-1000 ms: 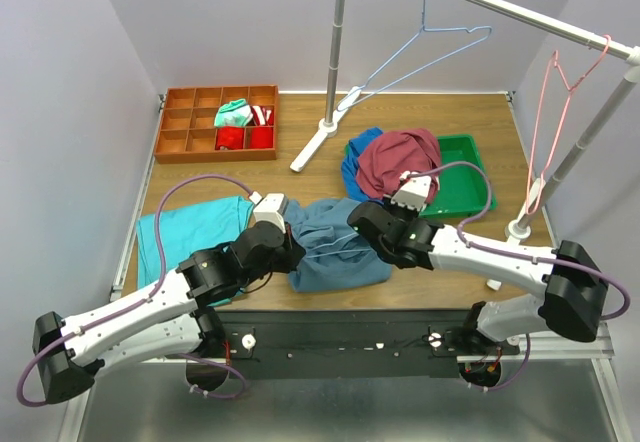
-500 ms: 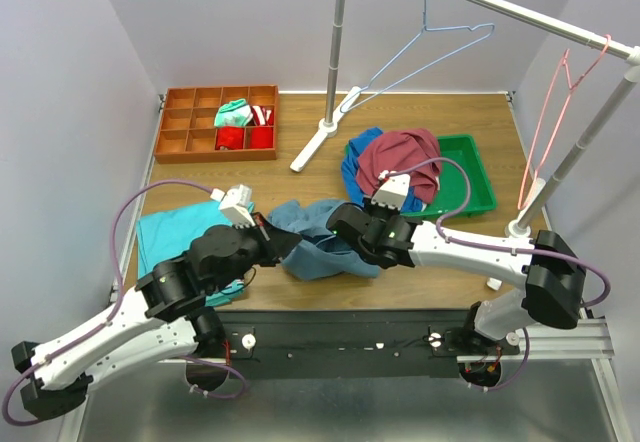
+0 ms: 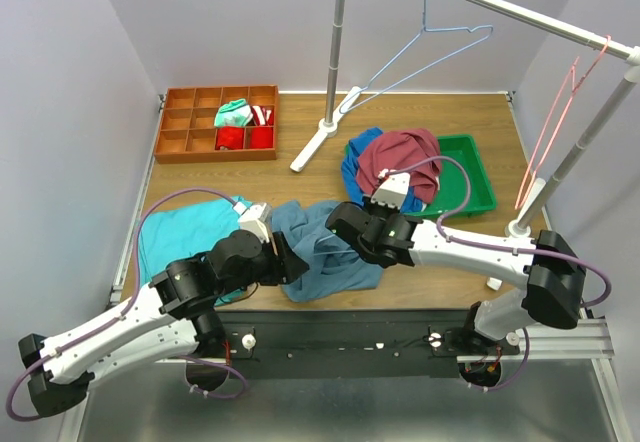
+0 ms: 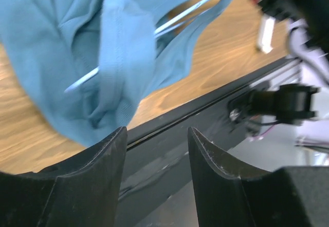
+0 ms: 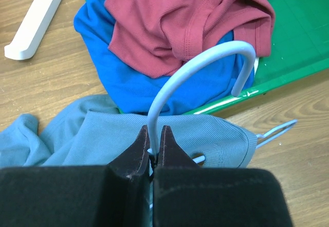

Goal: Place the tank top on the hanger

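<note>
Two grippers: one spread, one clamped.
Left gripper point(image 4: 157, 132): jaws apart, nothing between them; hovering just short of the near edge of the tank top point(image 4: 118, 57), not touching it.
Right gripper point(image 5: 153, 132): jaws pinched shut on the neck of the hanger point(image 5: 177, 75), just below the hook; hook curving up and away toward the green tray point(image 3: 478, 177).
Hanger: light-blue wire, mostly covered by the tank top; short stretches of wire showing out of the fabric in both wrist views.
Tank top: dusty blue, bunched on the table point(image 3: 300, 177) beside the green tray, on the tray's left and nearer the arm bases; between the two grippers.
Green tray: maroon shirt point(image 3: 400, 157) heaped on top; bright blue garment point(image 3: 355, 162) under it, spilling over the tray's left rim toward the tank top.
Wooden box point(image 3: 180, 122): well left of the green tray and farther back; split into small compartments; green-and-white and red bits of cloth in those on the side toward the tray.
Teal cloth point(image 3: 185, 232): flat on the table, far left of the green tray, past the tank top.
Rail point(image 3: 500, 4): above and behind the green tray; another blue hanger point(image 3: 430, 42) and a pink hanger point(image 3: 555, 122) hooked on it.
</note>
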### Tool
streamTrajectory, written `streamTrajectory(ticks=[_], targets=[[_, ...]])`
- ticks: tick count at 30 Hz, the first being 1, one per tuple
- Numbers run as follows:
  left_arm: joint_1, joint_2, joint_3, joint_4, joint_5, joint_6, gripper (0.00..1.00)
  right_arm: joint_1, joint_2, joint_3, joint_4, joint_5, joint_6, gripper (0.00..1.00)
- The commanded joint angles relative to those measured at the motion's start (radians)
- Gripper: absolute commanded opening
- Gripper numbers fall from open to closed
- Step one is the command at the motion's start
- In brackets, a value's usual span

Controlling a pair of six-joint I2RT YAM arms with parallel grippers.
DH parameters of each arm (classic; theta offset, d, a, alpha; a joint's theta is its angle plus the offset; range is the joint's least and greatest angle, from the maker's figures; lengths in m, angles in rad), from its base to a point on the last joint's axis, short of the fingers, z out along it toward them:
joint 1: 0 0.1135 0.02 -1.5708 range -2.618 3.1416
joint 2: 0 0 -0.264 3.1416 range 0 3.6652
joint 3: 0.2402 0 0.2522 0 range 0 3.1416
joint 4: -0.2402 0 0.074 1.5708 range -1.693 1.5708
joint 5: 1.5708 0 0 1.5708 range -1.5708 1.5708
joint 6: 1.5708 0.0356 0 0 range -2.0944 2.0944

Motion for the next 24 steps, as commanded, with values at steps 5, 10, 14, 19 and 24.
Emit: streamTrajectory(ticks=[5,10,14,19,24], targets=[[0.001,0.057,0.192,-0.146,-0.166,0.158,0.54,0.009,0.010,0.070,0.028,-0.034,0.008,0.01],[0.002,0.143,0.311,-0.138,-0.231,0.325,0.54,0.010,0.005,0.150,-0.005,-0.073,-0.087,0.01],[0.002,0.191,0.410,-0.115,-0.225,0.495,0.54,0.010,0.004,0.233,-0.024,-0.085,-0.206,0.01],[0.002,0.217,0.447,-0.077,-0.159,0.614,0.50,0.010,0.034,0.319,-0.153,-0.083,-0.236,0.01],[0.002,0.231,0.460,-0.051,-0.084,0.697,0.50,0.010,0.039,0.352,-0.224,-0.105,-0.243,0.01]])
